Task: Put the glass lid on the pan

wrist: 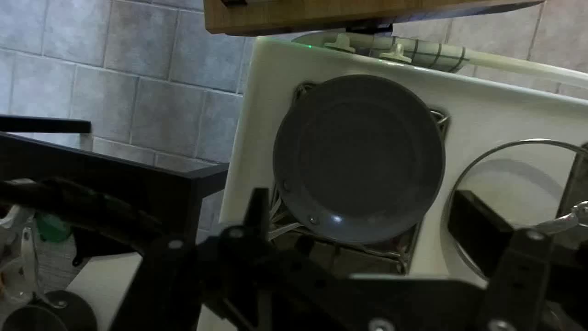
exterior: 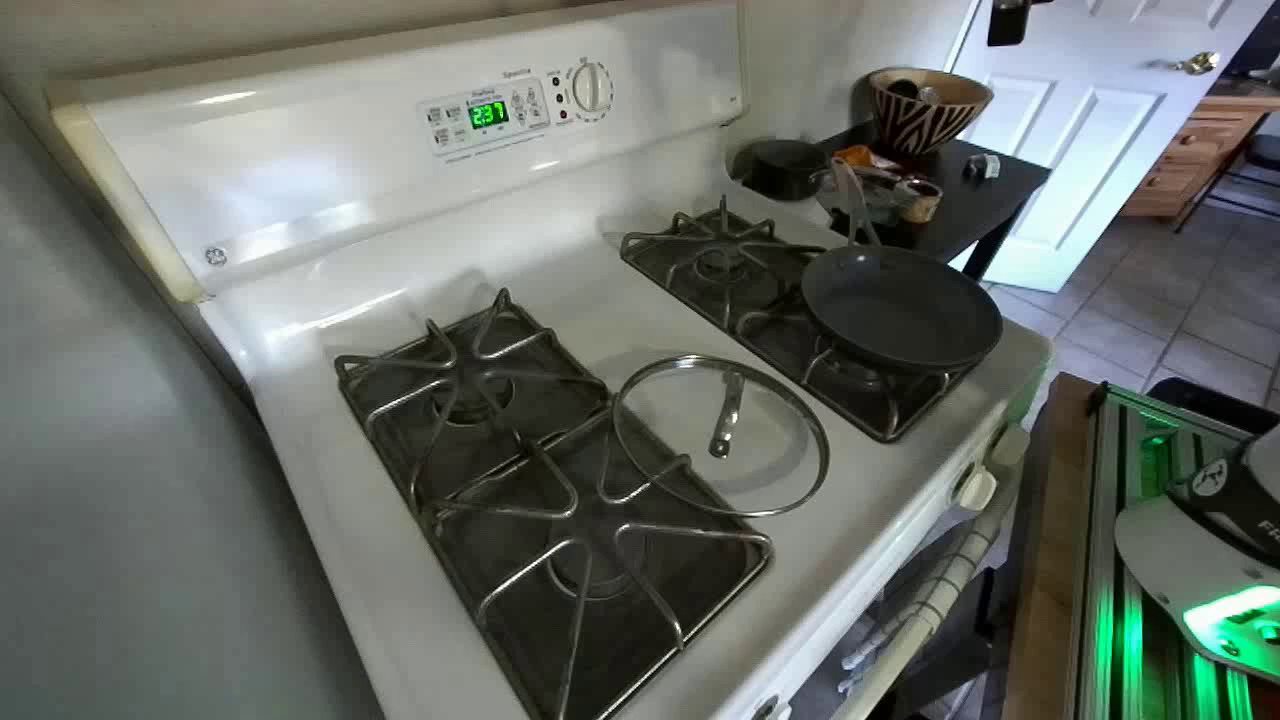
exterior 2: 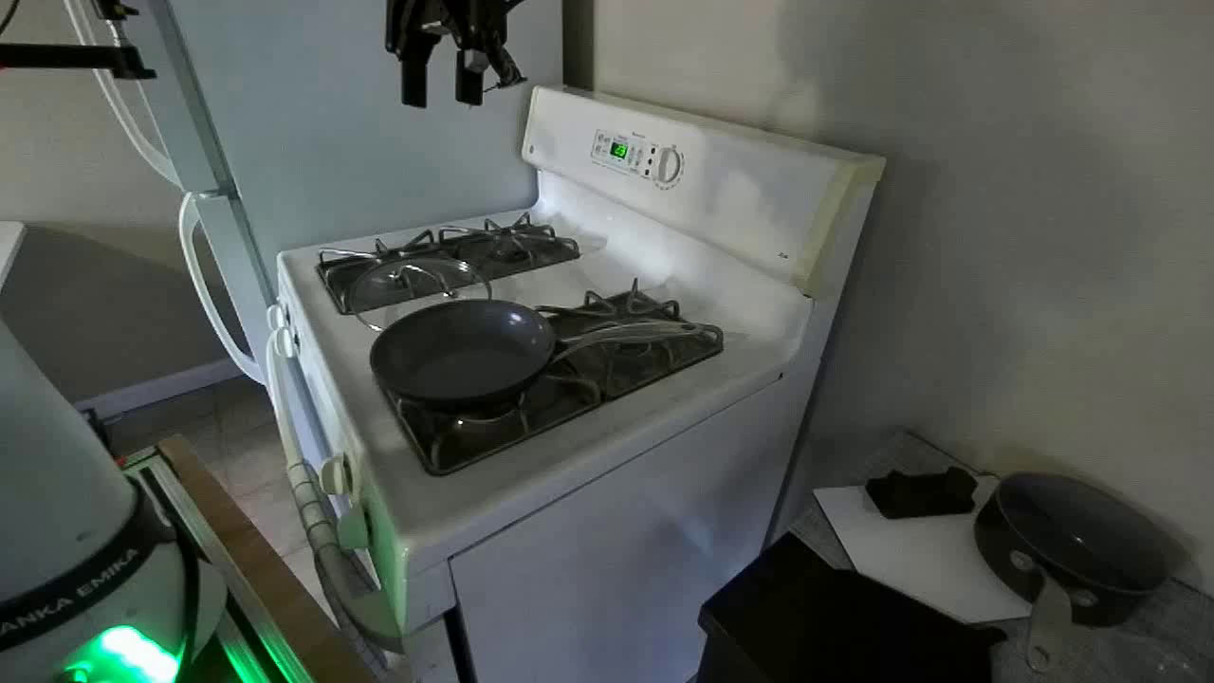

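Green digits on the clock display (exterior: 489, 115), set in the stove backguard (exterior: 330, 180), read 2:37. "Spectra", tiny and soft, stood above the control panel (exterior: 527, 110); button labels and dial (exterior: 592, 88) markings were too small to read. Round badge (exterior: 215, 257) held an illegible monogram. Robot arm (exterior 2: 47, 474): dark band (exterior 2: 71, 596) read "ANKA EMIKA", start cut off; a clipped "F" word showed near a round logo (exterior: 1211, 477).

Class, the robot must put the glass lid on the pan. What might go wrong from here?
The glass lid lies partly over a burner grate and partly over the white stovetop, so it might rock or slide when grasped.
Its handle is narrow, so the gripper, open above the stovetop, could close off-centre and slip.
The pan stands near the lid; a low sweep may knock it.
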You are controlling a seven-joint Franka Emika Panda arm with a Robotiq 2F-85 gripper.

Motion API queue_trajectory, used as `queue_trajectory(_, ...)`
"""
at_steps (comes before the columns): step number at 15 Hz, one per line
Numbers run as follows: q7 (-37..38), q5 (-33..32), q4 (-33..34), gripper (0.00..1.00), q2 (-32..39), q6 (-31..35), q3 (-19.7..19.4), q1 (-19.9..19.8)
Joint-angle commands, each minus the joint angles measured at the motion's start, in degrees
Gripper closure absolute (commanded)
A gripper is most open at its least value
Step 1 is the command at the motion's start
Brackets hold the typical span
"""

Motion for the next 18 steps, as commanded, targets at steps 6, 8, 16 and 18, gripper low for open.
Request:
queue_trajectory(6,0.25,-0.19,0.18,0.0,0.08,-0.2,-0.64,0.82)
queue_trajectory(8,4.09,1.87,-3.19,0.0,-1.21,3.05,0.3,1.26)
queue_trajectory(16,23.0,17.17,-17.93,0.0,-4.02,28.34,5.18,3.38)
queue_trajectory(18,27.22,18.29,-20.29,0.0,-2.93,34.75,7.33,3.77)
